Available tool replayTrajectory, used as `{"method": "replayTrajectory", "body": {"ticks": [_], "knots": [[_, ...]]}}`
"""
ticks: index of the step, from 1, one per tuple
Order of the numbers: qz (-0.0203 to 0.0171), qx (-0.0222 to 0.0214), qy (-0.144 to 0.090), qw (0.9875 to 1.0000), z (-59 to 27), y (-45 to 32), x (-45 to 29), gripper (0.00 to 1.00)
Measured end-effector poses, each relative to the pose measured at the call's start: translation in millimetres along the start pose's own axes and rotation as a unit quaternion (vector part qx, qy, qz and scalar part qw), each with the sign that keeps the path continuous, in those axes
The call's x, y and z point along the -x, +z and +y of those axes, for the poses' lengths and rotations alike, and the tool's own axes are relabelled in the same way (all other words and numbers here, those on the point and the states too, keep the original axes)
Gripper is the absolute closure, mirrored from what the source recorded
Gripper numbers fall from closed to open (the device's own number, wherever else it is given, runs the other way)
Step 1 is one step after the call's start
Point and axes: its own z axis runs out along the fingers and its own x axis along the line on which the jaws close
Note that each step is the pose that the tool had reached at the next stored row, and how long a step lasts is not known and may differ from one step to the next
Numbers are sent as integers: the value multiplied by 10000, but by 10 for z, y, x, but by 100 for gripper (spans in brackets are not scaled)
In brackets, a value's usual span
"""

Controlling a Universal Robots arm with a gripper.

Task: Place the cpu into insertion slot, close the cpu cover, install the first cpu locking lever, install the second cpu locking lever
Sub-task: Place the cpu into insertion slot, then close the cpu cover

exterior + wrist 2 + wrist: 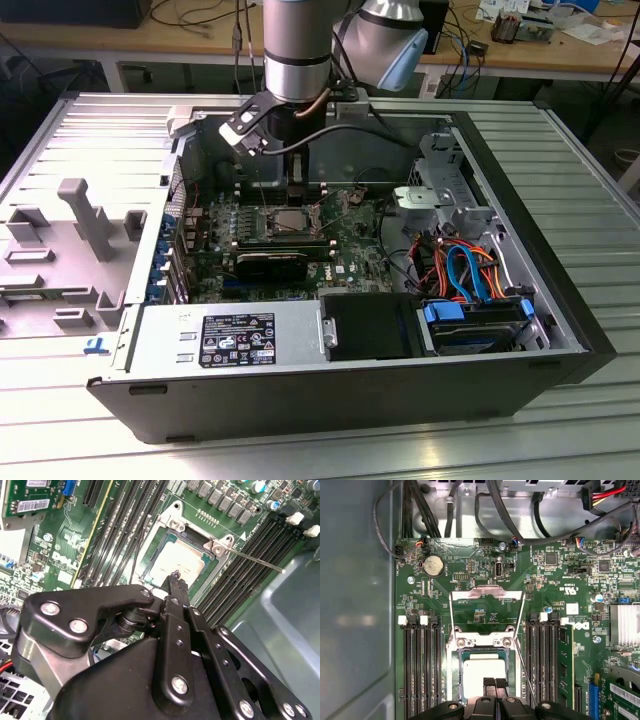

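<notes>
The cpu [481, 672] lies flat in the insertion slot [452, 680], its silvery top facing up; it also shows in the second wrist view [180, 560]. The cpu cover [487, 593] stands swung open at the slot's hinge end. One thin locking lever [255, 560] sticks out sideways from the slot, raised. My gripper [495, 684] hovers just over the edge of the cpu, its black fingertips [176, 577] pressed together with nothing between them. In the exterior view my gripper [297, 180] hangs inside the open case above the slot [283, 222].
Long black memory slots [420, 670] flank the socket on both sides. A black card [272, 265] sits near the socket, towards the camera. Cables [465, 265] and drive bays fill the exterior view's right. The case walls [150, 240] rise around the board.
</notes>
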Motion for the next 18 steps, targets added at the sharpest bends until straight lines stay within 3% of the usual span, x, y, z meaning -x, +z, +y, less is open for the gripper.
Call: {"method": "replayTrajectory", "body": {"ticks": [9, 18], "knots": [[0, 0, 0, 10000, 1, -144, 9, 89], [0, 0, 0, 10000, 1, -163, 10, 89]]}}
